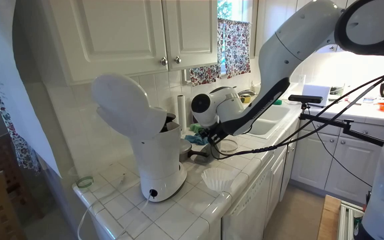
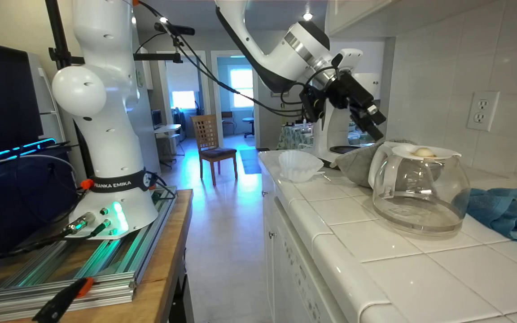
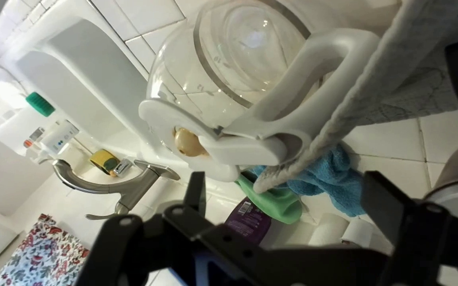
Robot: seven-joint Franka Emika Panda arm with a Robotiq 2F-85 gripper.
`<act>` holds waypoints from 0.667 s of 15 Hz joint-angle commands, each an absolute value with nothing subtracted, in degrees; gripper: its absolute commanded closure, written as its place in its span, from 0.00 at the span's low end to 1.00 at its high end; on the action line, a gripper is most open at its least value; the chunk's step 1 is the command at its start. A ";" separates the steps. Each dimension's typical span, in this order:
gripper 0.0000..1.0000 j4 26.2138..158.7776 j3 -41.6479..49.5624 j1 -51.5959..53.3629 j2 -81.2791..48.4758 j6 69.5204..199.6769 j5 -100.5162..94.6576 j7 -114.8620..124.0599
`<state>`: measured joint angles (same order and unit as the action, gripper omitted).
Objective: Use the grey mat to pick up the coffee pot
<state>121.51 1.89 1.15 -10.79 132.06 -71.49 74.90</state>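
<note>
My end effector (image 3: pixel 285 176) is released, jaws spread, nothing held. It hangs close above the thick grey cloth mat (image 3: pixel 404 83). The clear round glass coffee pot (image 2: pixel 420 197) sits upright on the white-tiled bench (image 2: pixel 424 280), its white plastic loop handle (image 3: pixel 328 101) toward the mat; mat edge overlaps it in the wrist view, can't tell if they touch.

Step in hand, my read: line up mat and handle. Jaws should come square across the handle with mat fabric leading, so I pinch cloth around plastic, not bare plastic. Go slow: loose cloth will likely bunch or slide. Keep off the glass wall and the flat white lid (image 2: pixel 400 151). The dark pan handle (image 1: pixel 198 153) sits by the mat and could snag. Then close gently, check for slip, lift straight up, pot level; can't tell if there's liquid in it.
</note>
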 commanded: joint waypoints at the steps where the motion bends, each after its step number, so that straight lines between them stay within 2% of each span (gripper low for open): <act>1: 0.00 121.52 0.89 1.55 -10.19 131.92 -71.21 79.48; 10: 0.00 122.82 1.92 0.07 -11.69 131.88 -66.97 85.11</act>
